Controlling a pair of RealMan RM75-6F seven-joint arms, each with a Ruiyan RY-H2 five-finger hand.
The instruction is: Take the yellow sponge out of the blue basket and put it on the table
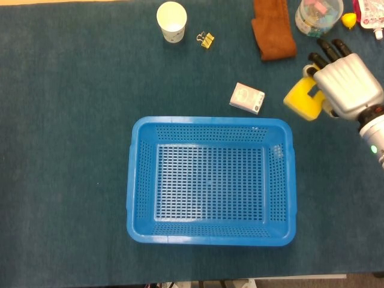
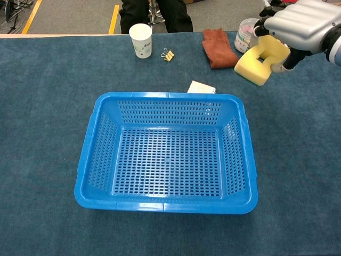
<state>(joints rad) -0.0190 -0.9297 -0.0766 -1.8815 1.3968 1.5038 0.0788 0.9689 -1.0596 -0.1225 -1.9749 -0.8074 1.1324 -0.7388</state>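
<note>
My right hand holds the yellow sponge in the air, out past the far right corner of the blue basket. The sponge hangs tilted under the hand, over the blue table cloth to the right of a small white box. The basket stands in the middle of the table with nothing inside. My left hand shows in neither view.
A small white box lies just behind the basket. At the back are a paper cup, a binder clip, a brown cloth and a clear tub.
</note>
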